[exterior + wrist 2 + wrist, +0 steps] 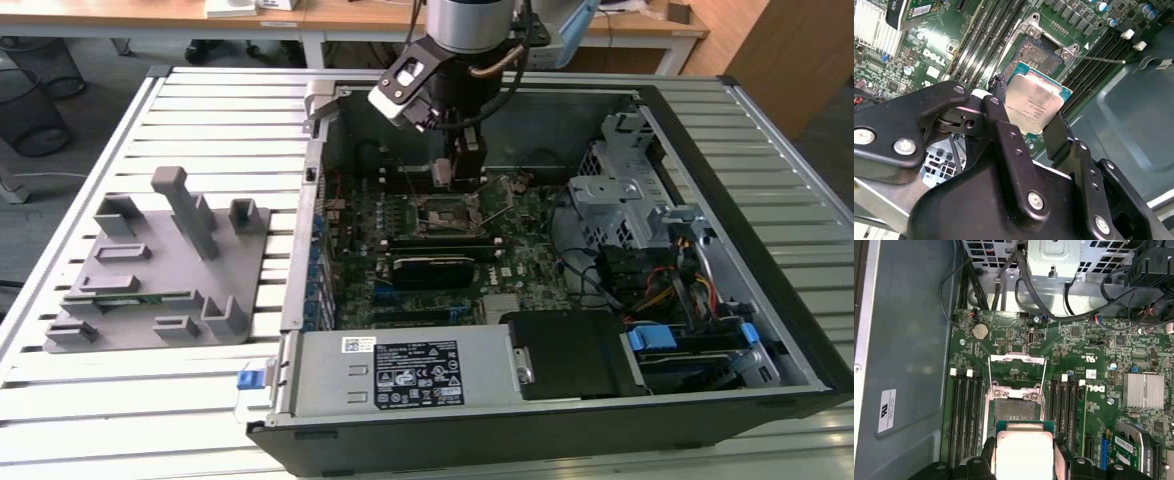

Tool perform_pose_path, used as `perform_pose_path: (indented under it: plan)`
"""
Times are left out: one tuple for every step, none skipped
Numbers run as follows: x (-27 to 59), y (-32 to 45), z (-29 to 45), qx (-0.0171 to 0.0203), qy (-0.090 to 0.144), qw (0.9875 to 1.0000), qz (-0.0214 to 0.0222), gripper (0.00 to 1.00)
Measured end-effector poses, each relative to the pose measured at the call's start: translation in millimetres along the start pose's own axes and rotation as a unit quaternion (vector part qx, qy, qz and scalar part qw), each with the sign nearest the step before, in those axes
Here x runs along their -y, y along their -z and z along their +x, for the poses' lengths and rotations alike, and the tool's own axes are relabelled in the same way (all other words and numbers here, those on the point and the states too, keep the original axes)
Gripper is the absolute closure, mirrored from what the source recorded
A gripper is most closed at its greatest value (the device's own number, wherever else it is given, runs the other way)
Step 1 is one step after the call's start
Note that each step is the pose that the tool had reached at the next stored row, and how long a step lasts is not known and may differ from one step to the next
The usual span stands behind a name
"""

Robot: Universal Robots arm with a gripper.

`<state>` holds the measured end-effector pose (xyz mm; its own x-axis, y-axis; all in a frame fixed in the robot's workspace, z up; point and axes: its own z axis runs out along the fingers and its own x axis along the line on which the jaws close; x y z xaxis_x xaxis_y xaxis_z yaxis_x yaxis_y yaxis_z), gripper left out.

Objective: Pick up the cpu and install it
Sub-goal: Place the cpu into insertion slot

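The cpu (1033,102) is a flat square chip with a silvery top and a green rim. My gripper (1029,114) is shut on it, one black finger on each of two opposite edges. In both wrist views it hangs a little above the motherboard, just short of the open socket (1038,52). The first wrist view shows the cpu (1024,450) between the gripper (1025,454) fingers, with the socket (1015,410) and its raised metal load plate (1018,371) beyond. In the exterior view the gripper (454,180) reaches down into the open computer case, above the socket (447,213).
A grey plastic fixture tray (154,270) lies on the slatted table at the exterior view's left. Inside the case are the power supply (400,372), a drive cage (621,195), black cables (1029,285), memory slots (965,410) flanking the socket, and a heatsink (1145,390).
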<state>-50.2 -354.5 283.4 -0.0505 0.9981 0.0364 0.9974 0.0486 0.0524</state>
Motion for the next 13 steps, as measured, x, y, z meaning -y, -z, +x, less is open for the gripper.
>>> perform_pose_path:
  plan:
    - [0.0,-1.4,0.1,0.0,0.0,1.0,0.0,0.46]
    - [0.1,-2.7,0.2,0.0,0.0,1.0,0.0,0.46]
    - [0.2,-4.3,0.2,0.0,0.0,1.0,0.0,0.46]
    - [0.2,-5.6,0.2,0.0,0.0,1.0,0.0,0.46]
    - [0.3,-6.6,0.2,0.0,0.0,1.0,0.0,0.46]
    - [0.3,-7.5,0.1,0.0,0.0,1.0,0.0,0.46]
    - [0.4,-8.3,0.1,0.0,0.0,1.0,0.0,0.46]
    - [0.4,-9.2,0.1,0.0,0.0,1.0,0.0,0.46]
    - [0.5,-10.0,0.1,0.0,0.0,1.0,0.0,0.46]
    - [0.5,-10.7,0.1,0.0,0.0,1.0,0.0,0.46]
    - [0.4,-11.2,0.1,0.0,0.0,1.0,0.0,0.46]
    - [0.2,-11.6,0.1,0.0001,0.0,1.0,0.0,0.46]
    - [-0.2,-12.1,0.2,0.0001,0.0,1.0,0.0001,0.46]
